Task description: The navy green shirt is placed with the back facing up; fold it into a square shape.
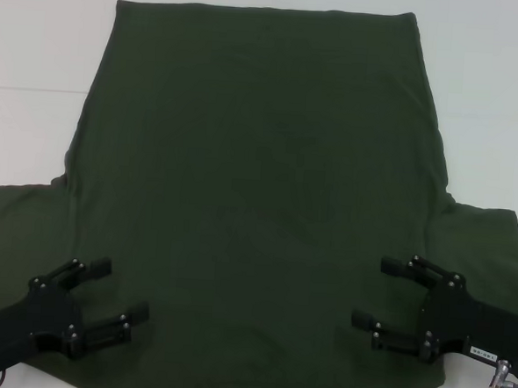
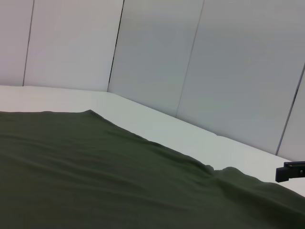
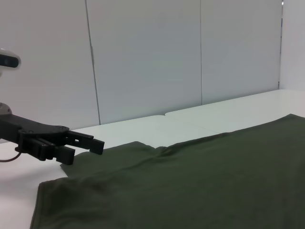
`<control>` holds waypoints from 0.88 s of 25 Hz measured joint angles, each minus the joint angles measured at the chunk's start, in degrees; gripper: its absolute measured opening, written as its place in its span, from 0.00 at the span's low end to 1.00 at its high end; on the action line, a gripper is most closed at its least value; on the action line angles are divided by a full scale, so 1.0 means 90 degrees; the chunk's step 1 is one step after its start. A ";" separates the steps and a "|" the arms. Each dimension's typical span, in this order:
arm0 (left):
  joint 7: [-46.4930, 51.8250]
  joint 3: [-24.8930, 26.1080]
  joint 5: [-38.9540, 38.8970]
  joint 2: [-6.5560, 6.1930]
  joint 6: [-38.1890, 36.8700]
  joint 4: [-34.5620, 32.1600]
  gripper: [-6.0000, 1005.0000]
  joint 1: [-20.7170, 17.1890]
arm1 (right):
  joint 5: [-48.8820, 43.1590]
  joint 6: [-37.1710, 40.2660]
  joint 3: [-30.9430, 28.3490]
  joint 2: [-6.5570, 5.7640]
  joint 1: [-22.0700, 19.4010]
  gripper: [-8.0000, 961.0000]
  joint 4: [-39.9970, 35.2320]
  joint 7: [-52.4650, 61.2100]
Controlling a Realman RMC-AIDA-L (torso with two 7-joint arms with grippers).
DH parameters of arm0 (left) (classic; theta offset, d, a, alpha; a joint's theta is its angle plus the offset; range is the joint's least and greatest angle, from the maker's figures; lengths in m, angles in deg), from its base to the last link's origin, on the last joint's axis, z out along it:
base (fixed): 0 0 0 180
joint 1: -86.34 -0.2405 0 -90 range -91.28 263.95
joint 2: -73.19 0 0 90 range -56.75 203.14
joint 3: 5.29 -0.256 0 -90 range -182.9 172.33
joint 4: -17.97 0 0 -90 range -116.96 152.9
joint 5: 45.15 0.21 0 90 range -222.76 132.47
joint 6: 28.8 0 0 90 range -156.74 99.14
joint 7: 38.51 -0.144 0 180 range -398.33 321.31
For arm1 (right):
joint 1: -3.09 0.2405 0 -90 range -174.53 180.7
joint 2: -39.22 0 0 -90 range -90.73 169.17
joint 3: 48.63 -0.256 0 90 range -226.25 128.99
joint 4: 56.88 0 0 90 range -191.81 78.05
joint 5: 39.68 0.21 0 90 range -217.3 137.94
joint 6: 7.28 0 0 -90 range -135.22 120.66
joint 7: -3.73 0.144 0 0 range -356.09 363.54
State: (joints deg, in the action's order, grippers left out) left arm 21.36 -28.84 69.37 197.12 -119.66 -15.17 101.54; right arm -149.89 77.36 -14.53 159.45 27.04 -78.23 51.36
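The navy green shirt [image 1: 259,185] lies flat on the white table, plain side up. Its straight hem is at the far end, and its sleeves spread out at the near left and near right. My left gripper [image 1: 122,288] hovers open over the near left part of the shirt, beside the left sleeve, and holds nothing. My right gripper [image 1: 372,292] hovers open over the near right part, also holding nothing. The right wrist view shows the shirt [image 3: 200,181] with the left gripper [image 3: 83,149] above its edge. In the left wrist view the shirt [image 2: 95,181] fills the lower half.
Bare white table [image 1: 39,49] surrounds the shirt on the left, right and far sides. White wall panels [image 2: 157,57] stand behind the table. A cable connector [image 1: 505,378] sticks out beside the right gripper's body.
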 joint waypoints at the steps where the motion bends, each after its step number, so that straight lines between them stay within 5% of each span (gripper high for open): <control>1: 0.0000 0.0000 0.0000 0.0000 -0.0001 0.0000 0.94 0.0000 | 0.0000 0.0000 0.0000 0.0000 -0.0001 0.97 0.0000 0.0000; 15: 0.0665 0.0146 -0.0016 -0.0017 -0.0006 -0.0024 0.94 0.0027 | 0.0000 -0.0001 0.0000 0.0000 -0.0004 0.97 0.0008 0.0000; 17: 0.1519 0.0216 -0.0005 -0.0085 -0.0011 -0.0111 0.94 0.0078 | 0.0000 0.0002 0.0000 0.0000 0.0004 0.97 0.0010 0.0000; 22: 0.4207 0.0112 0.0393 -0.0582 -0.0175 -0.0356 0.94 0.0354 | 0.0000 0.0016 0.0000 0.0000 0.0011 0.97 0.0010 0.0003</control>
State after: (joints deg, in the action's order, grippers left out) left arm 59.22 -27.83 72.90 191.88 -121.24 -18.38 104.72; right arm -149.89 77.51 -14.53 159.45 27.14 -78.14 51.39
